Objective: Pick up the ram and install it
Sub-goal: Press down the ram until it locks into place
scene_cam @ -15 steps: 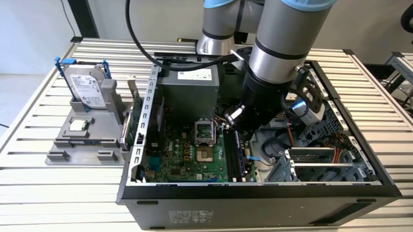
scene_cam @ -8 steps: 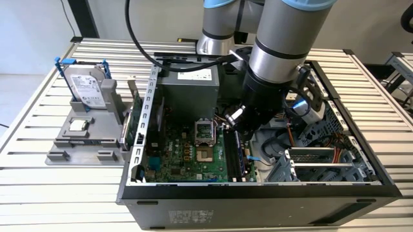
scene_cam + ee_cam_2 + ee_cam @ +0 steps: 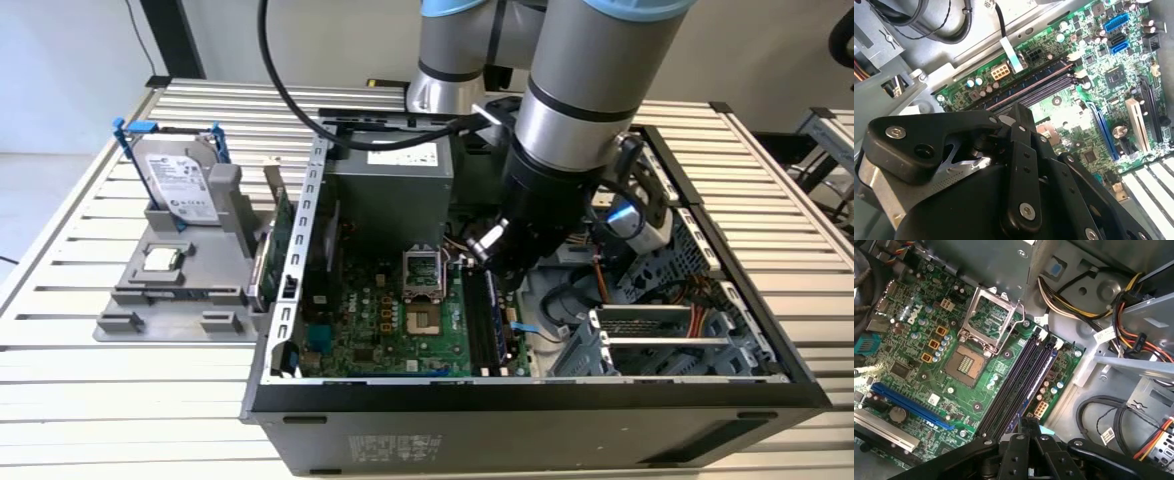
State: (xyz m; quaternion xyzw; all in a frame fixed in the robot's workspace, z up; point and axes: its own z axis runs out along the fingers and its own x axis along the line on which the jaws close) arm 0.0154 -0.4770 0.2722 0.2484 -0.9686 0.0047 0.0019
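Observation:
An expansion card, a thin green board with a metal bracket, stands on edge at the right end of the grey fixture (image 3: 134,325), just outside the open computer case (image 3: 534,400). My gripper (image 3: 483,262) is down inside the case, right at the ram in its memory slot. It hangs over one end of the dark memory slots (image 3: 1014,385) on the green motherboard (image 3: 360,340). In both wrist views the black fingers (image 3: 1029,432) press together with nothing between them. The slots (image 3: 1029,85) run out past the fingertips (image 3: 1021,115). One slot holds the ram.
A silver hard drive (image 3: 180,180) with blue rails leans on the fixture. Inside the case are the grey power supply (image 3: 394,170), the open processor socket (image 3: 991,315), bundled cables (image 3: 1139,340) and a metal drive cage (image 3: 667,330). A slatted table (image 3: 80,400) carries everything.

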